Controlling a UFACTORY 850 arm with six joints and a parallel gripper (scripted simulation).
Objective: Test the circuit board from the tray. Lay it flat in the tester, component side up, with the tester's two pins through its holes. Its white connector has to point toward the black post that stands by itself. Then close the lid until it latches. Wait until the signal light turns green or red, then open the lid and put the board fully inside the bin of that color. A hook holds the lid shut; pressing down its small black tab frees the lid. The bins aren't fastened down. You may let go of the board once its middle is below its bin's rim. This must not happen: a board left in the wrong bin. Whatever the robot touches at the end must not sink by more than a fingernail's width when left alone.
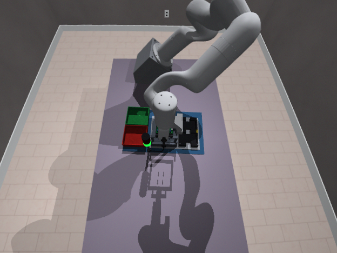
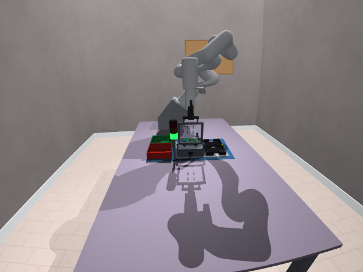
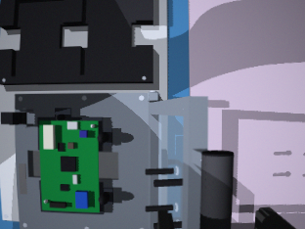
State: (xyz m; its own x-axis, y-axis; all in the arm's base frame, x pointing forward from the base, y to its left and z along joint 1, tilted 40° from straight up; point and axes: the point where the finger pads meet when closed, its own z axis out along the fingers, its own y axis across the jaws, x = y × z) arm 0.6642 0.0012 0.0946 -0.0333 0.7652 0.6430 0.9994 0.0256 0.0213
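Note:
The green circuit board (image 3: 68, 152) (image 2: 187, 140) lies flat, component side up, in the grey tester (image 3: 132, 166) (image 2: 189, 150). Its white connector (image 3: 49, 137) is at the board edge facing the lone black post (image 3: 14, 117). Small pale pin tips show at two board corners. The tester's lid (image 3: 196, 122) (image 2: 202, 131) stands upright, open. The signal light (image 1: 147, 143) (image 2: 173, 135) glows green. My gripper (image 2: 191, 116) is partly open at the lid's black handle (image 3: 217, 188); its fingers stand on either side of the bar, with gaps visible. The green bin (image 1: 137, 119) (image 2: 158, 141) is behind the red bin (image 1: 135, 138) (image 2: 159, 153).
The black tray (image 3: 44, 64) (image 1: 190, 125) lies on the tester's other side from the bins; no board shows in its visible part. The signal light's column stands between the red bin and the tester. A black cable (image 2: 187, 158) runs from the tester's front.

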